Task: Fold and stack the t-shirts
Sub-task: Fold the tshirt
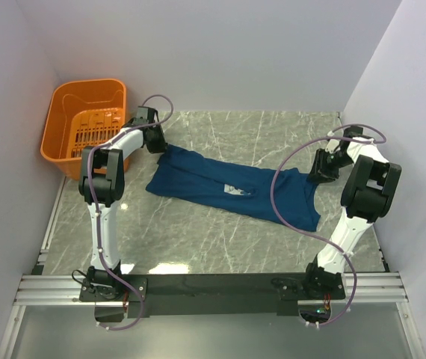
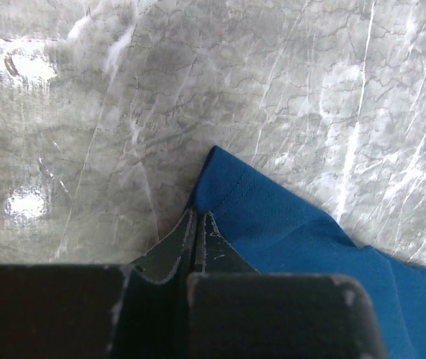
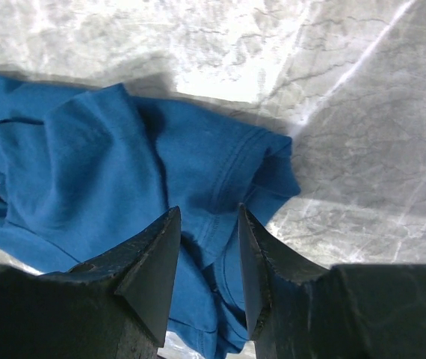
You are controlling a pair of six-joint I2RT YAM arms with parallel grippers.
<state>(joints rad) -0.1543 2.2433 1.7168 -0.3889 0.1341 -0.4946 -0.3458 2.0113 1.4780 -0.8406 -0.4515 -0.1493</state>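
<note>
An orange basket (image 1: 54, 142) stands at the far left corner of the counter (image 1: 220, 243), just beside the left arm's elbow. The left hand (image 1: 155, 142) reaches to the far left end of the dark blue t-shirt (image 1: 190, 179). In the left wrist view this hand (image 2: 198, 217) has its two fingers pressed tight together on the hemmed corner of the shirt (image 2: 288, 239), which lies flat on the marble there. The shirt lies as a long rumpled band slanting across the middle of the counter, with a small white print (image 1: 235, 191) showing near its centre. At its right end the right hand (image 1: 323, 168) is low over the cloth. In the right wrist view that hand (image 3: 207, 213) stands narrowly parted, its fingertips on either side of a folded sleeve hem of the shirt (image 3: 86, 164), not clamped on it.
</note>
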